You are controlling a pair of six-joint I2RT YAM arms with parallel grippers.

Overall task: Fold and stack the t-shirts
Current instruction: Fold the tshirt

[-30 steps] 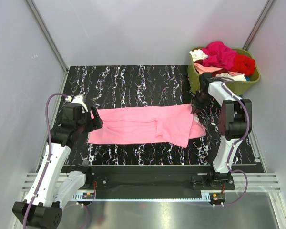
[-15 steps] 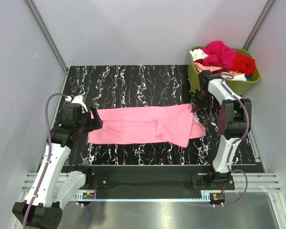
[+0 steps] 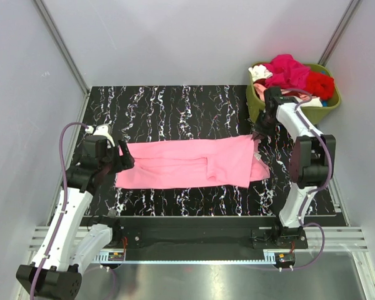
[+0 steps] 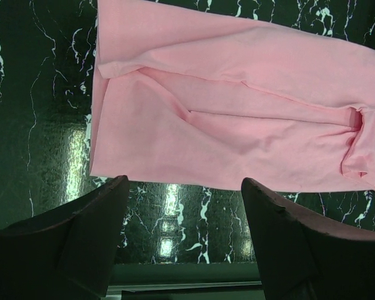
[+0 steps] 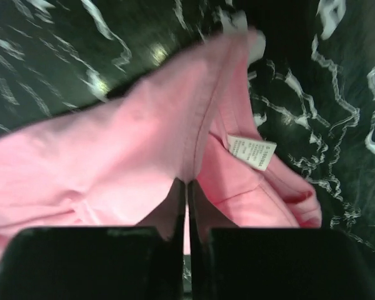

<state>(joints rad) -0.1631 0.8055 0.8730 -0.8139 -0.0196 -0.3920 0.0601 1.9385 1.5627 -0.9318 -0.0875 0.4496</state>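
Note:
A medium pink t-shirt lies folded into a long band across the black marbled table. My right gripper is shut on the shirt's far right edge, pinching a seam and lifting it a little; a white label shows beside it. My left gripper is open and empty just off the shirt's left end, its fingers over bare table near the shirt's near edge. More t-shirts, magenta, red, pale pink and white, are piled in the tub.
An olive-green plastic tub stands at the table's far right corner, close behind my right arm. Grey walls with metal posts enclose the table. The table's front edge lies well to the near side of my left fingers.
My right gripper has lifted the shirt's right edge slightly higher. My left arm has not moved.

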